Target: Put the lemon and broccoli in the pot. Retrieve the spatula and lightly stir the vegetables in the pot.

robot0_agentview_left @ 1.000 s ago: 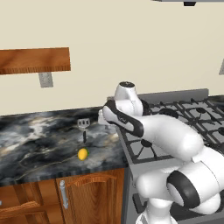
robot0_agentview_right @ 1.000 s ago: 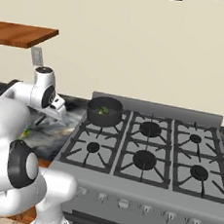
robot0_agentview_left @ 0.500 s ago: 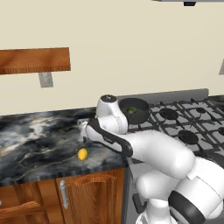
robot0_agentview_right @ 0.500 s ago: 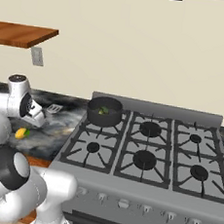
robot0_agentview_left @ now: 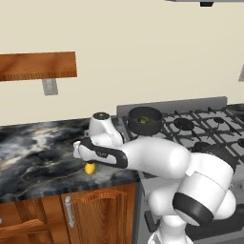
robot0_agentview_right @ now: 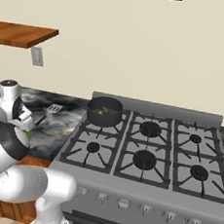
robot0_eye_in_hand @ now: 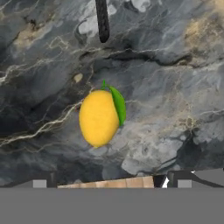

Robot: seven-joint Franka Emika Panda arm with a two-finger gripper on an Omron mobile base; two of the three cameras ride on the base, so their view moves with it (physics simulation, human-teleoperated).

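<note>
The yellow lemon [robot0_eye_in_hand: 99, 118] with a green leaf lies on the dark marble counter near its front edge, also seen as the lemon [robot0_agentview_left: 89, 168]. My gripper [robot0_eye_in_hand: 111, 183] hovers just above it, open, with nothing between its fingers; the gripper [robot0_agentview_left: 85, 157] hangs at the end of the arm stretched left over the counter. The broccoli [robot0_agentview_right: 103, 111] sits inside the dark pot [robot0_agentview_right: 106, 120] on the stove's rear left burner; pot [robot0_agentview_left: 145, 127] and broccoli [robot0_agentview_left: 143, 120]. The spatula [robot0_agentview_right: 52, 109] lies on the counter behind the lemon, its black handle [robot0_eye_in_hand: 102, 19] pointing toward the hand.
The counter [robot0_agentview_left: 33, 152] ends close in front of the lemon, above wooden cabinet doors [robot0_agentview_left: 100, 214]. The gas stove [robot0_agentview_right: 148, 154] stands to the right of the counter. A wooden shelf [robot0_agentview_left: 38, 66] hangs on the wall at the left.
The arm has swung left from beside the pot out over the counter and come down above the lemon. The jaws have stayed open. Lemon, spatula and pot have not moved.
</note>
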